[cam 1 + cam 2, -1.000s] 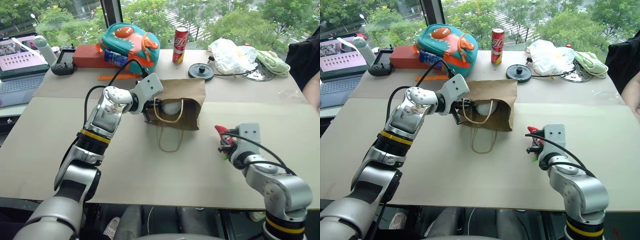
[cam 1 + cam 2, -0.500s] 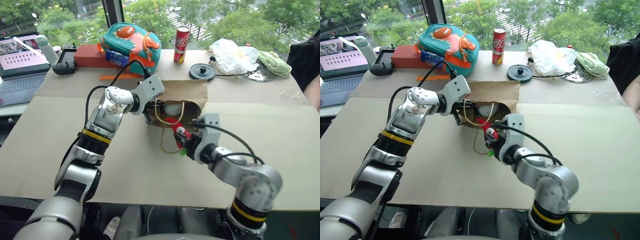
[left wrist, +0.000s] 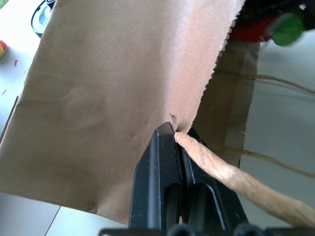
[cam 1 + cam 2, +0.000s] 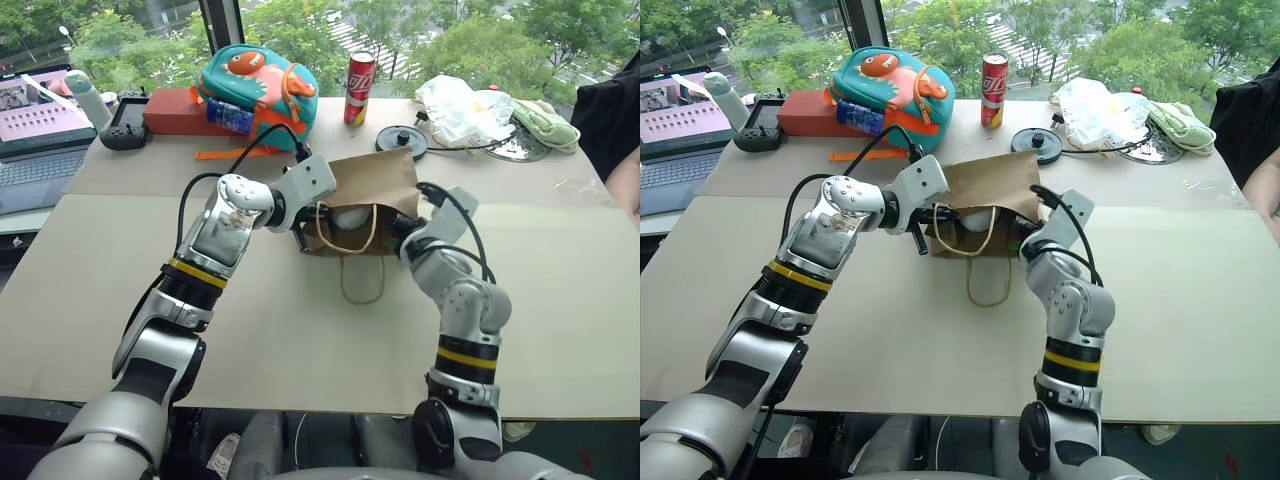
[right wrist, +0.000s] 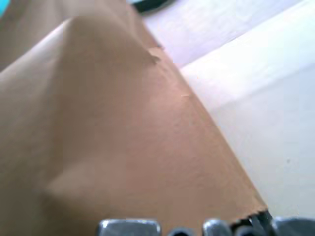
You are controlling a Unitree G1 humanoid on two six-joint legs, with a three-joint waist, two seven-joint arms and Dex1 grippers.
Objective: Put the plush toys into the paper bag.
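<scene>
Brown kraft paper bag [image 4: 372, 190] lying on its side at centre of pale counter [image 4: 560, 300], mouth toward lower frame. Left hand [image 3: 173, 136] clamped on upper rim beside twisted-paper handle. Pale grey plush bulb [image 4: 345, 216] inside mouth. Red chili plush [image 3: 256, 28] at mouth, green stem showing. Right hand [image 4: 405, 232] at bag's right mouth edge; finger state cannot be told.

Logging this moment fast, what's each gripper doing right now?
Left gripper: shut on the paper bag, pinching its rim by a handle.
Right gripper: at the bag's mouth; open or shut cannot be told.
</scene>
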